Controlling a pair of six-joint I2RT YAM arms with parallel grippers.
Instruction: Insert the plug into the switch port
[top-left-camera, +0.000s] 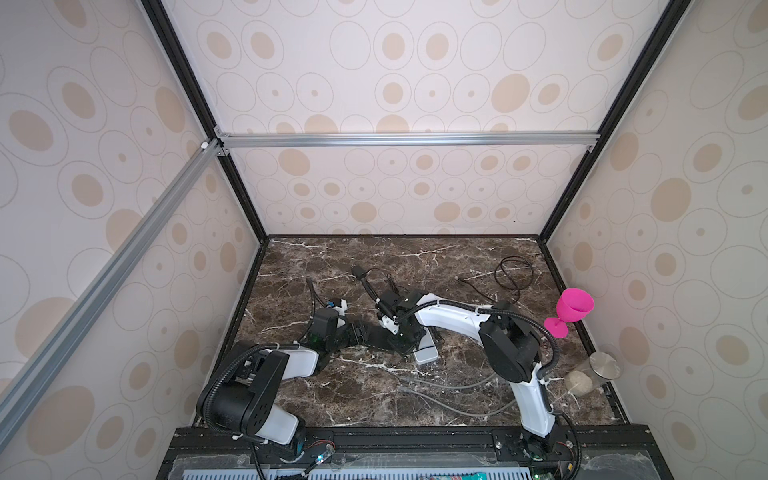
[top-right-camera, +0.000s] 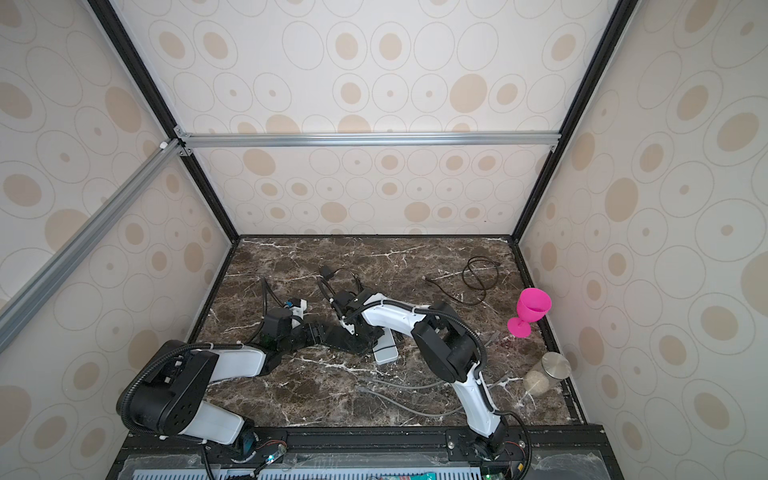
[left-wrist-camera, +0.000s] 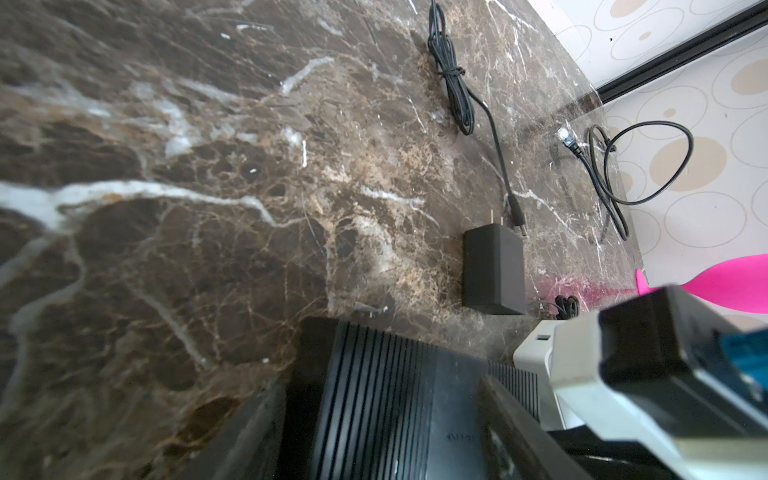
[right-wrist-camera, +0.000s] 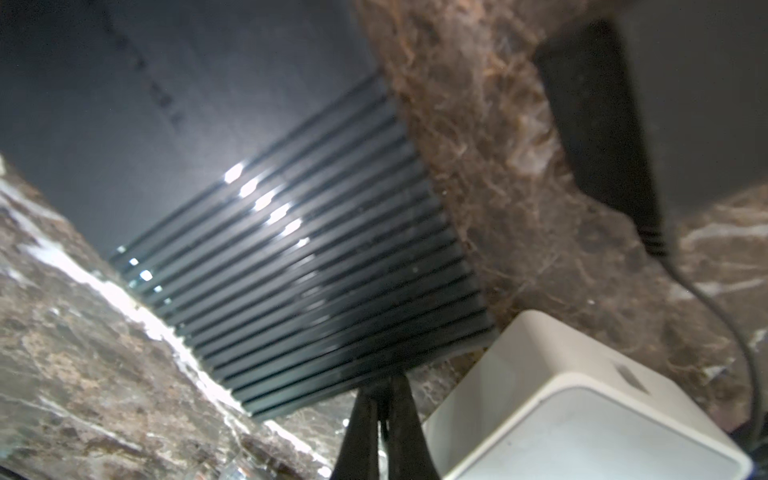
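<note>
The switch (left-wrist-camera: 386, 395) is a black ribbed box on the marble, seen in both top views (top-left-camera: 384, 340) between the two arms. Its ports do not show. My left gripper (left-wrist-camera: 382, 424) straddles it, one finger along each side, shut on it. My right gripper (right-wrist-camera: 382, 390) is shut with nothing in it, its tips touching the switch (right-wrist-camera: 311, 257) at the edge nearest a white box (right-wrist-camera: 582, 415). The plug (left-wrist-camera: 563, 135), clear-tipped on a black cable, lies free at the back right (top-left-camera: 460, 279), far from both grippers.
A black power adapter (left-wrist-camera: 492, 270) with its bundled cord lies behind the switch. Two grey cables (top-left-camera: 449, 386) trail across the front. A pink goblet (top-left-camera: 571, 309) and a fallen jar (top-left-camera: 594, 372) sit by the right wall.
</note>
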